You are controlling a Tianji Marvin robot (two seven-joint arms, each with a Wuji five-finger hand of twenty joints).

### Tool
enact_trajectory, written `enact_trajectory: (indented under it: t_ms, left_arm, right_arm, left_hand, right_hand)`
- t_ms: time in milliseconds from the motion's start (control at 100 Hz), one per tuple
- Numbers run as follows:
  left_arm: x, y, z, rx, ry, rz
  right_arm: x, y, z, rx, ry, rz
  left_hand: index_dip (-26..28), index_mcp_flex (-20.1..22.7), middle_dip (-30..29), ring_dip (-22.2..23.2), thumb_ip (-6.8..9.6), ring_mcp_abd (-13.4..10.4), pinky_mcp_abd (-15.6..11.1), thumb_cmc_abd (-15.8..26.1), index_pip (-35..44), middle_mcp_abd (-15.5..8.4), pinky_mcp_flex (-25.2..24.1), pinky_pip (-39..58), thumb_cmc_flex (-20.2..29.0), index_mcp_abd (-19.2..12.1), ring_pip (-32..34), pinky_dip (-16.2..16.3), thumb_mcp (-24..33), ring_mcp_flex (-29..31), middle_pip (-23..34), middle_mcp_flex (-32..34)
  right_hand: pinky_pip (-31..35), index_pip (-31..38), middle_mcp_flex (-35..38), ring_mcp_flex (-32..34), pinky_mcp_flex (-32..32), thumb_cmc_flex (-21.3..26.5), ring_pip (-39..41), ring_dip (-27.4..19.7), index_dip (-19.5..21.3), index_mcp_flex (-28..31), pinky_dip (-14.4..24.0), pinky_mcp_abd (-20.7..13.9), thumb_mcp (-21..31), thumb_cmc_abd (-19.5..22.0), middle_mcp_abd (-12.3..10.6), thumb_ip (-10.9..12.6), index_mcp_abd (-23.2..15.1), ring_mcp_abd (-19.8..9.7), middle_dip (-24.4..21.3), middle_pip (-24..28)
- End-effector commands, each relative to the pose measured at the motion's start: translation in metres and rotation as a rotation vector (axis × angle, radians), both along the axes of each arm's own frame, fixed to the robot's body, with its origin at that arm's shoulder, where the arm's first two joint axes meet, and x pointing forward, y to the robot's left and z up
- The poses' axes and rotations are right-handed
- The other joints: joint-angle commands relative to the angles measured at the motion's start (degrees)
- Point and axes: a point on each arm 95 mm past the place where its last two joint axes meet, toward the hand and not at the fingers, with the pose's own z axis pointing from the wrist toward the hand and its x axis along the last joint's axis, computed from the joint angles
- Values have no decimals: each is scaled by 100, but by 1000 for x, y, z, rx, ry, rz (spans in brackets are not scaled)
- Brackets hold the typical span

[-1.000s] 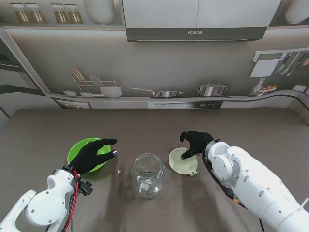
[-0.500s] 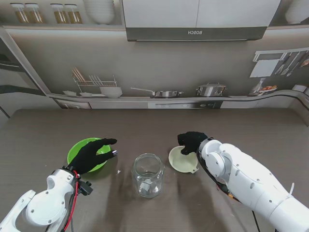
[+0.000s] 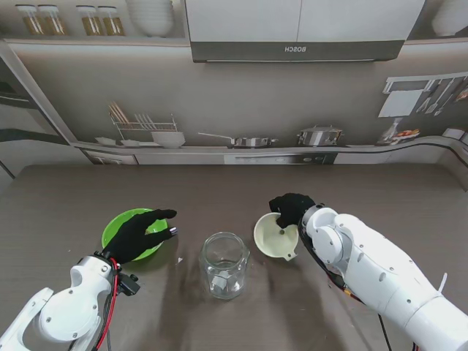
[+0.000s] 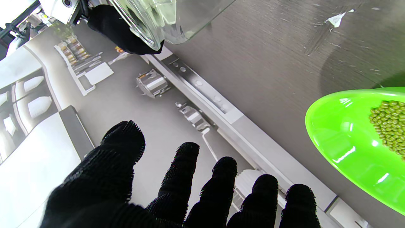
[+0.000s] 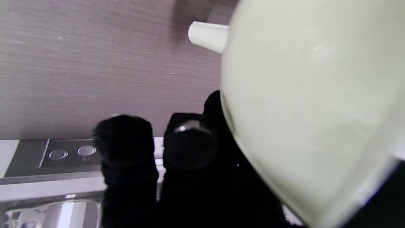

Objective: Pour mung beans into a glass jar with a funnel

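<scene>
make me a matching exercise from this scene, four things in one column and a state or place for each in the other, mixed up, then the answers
Things
1. funnel
2. glass jar
3. green bowl
4. left hand

States or places
A. holds mung beans
B. open, over the bowl, gripping nothing
C. gripped at its rim by the right hand, tilted
D. stands with no lid and no beans, between bowl and funnel

Pairs: 1-C, 2-D, 3-A, 4-B
</scene>
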Motion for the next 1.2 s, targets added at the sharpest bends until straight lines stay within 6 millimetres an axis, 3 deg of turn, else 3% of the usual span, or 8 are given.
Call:
enact_trajectory:
  t_ms: [0, 220, 440, 750, 940, 1190]
  left_arm:
    - [-1, -2, -1, -5, 14, -12]
    - [-1, -2, -1, -7, 16, -10]
    - [-1, -3, -1, -9, 18, -11]
    - [-1, -3, -1, -9, 21, -11]
    - [0, -3, -1, -10, 22, -13]
    - [0, -3, -1, -10, 21, -14]
  right_arm:
    - [-3, 6, 4, 27, 5, 4]
    - [-3, 7, 27, 146, 12, -80]
    - [-5, 10, 64, 245, -19, -147]
    - [-31, 30, 110, 409, -49, -140]
    - [-52, 43, 123, 467, -38, -96]
    - [-74, 60, 122, 524, 5, -59]
  left_hand:
    - [-2, 24, 57, -24, 146, -25, -201, 294, -38, -29, -95, -115, 106, -149, -58, 53, -143, -81, 13, 81]
    - [0, 46, 57, -24, 145, -19, -205, 306, -31, -20, -87, -112, 117, -145, -56, 53, -158, -74, 13, 77]
    - [-2, 35, 57, -24, 146, -23, -199, 316, -35, -25, -87, -112, 123, -149, -57, 53, -165, -75, 12, 75]
    - [-2, 49, 57, -24, 148, -22, -204, 328, -32, -28, -91, -114, 140, -126, -56, 53, -173, -75, 12, 77]
    - [0, 54, 56, -25, 149, -24, -208, 333, -30, -17, -95, -115, 144, -128, -58, 53, -180, -78, 11, 73]
    - [-2, 47, 57, -23, 149, -22, -204, 333, -35, -24, -90, -112, 145, -129, -56, 54, -185, -75, 14, 79]
  right_hand:
    - [354, 411, 518, 282, 296, 268, 358, 177, -11, 252, 159, -206, 267, 73, -237, -131, -107, -259, 307, 600]
    - [502, 368, 775, 278, 448, 351, 633, 331, 25, 416, 364, -238, 375, -24, -81, -147, -89, -258, 395, 436]
    - [543, 329, 858, 273, 465, 393, 697, 366, 40, 458, 440, -156, 409, -74, 15, -147, 12, -216, 439, 357]
    - [593, 255, 925, 268, 482, 432, 772, 394, 44, 542, 479, -42, 415, -109, 105, -136, 160, -121, 457, 293]
    - [600, 230, 939, 269, 484, 450, 761, 384, 56, 561, 479, -16, 400, -103, 128, -126, 185, -107, 469, 268]
    - [602, 191, 936, 265, 481, 461, 769, 383, 63, 560, 471, 16, 396, -104, 162, -106, 266, -60, 465, 241]
